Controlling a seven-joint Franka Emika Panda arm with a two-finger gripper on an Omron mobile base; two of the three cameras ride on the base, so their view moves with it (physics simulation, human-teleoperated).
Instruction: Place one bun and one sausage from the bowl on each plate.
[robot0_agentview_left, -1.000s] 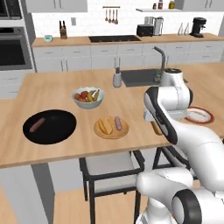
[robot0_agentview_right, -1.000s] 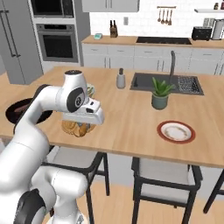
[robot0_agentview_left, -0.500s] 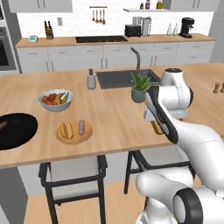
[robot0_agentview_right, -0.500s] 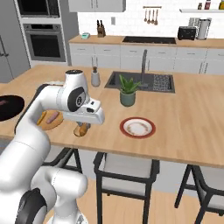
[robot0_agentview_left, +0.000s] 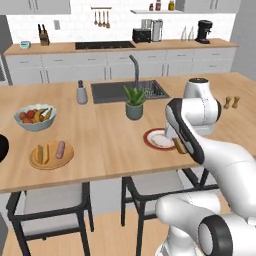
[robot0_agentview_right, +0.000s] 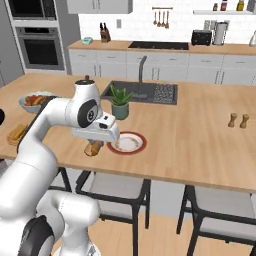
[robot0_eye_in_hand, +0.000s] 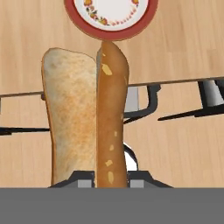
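Note:
My gripper (robot0_eye_in_hand: 111, 178) is shut on a split bun (robot0_eye_in_hand: 87, 118), toasted face on one side and brown crust on the other. The bun (robot0_agentview_left: 180, 146) hangs just above the counter's front edge, beside the near rim of the red-rimmed plate (robot0_agentview_left: 151, 142), which is bare. From the right, the gripper (robot0_agentview_right: 95, 144) and bun (robot0_agentview_right: 92, 148) sit just left of that plate (robot0_agentview_right: 136, 148). The tan plate (robot0_agentview_left: 35, 161) at the left carries a bun (robot0_agentview_left: 43, 153) and a sausage (robot0_agentview_left: 60, 149). A sliver of the black bowl (robot0_agentview_left: 1, 148) shows at the left edge.
A potted plant (robot0_agentview_left: 134, 103) stands behind the red-rimmed plate, with the sink (robot0_agentview_left: 112, 91) beyond it. A white fruit bowl (robot0_agentview_left: 35, 118) and a grey shaker (robot0_agentview_left: 81, 93) sit at the left. Two small wooden shakers (robot0_agentview_left: 231, 102) stand at the right. Stools (robot0_agentview_left: 47, 202) are tucked under the counter.
The whole picture has slid left, so the base has driven right along the counter. The red-rimmed plate now lies right by the gripper, which stays shut on the bun.

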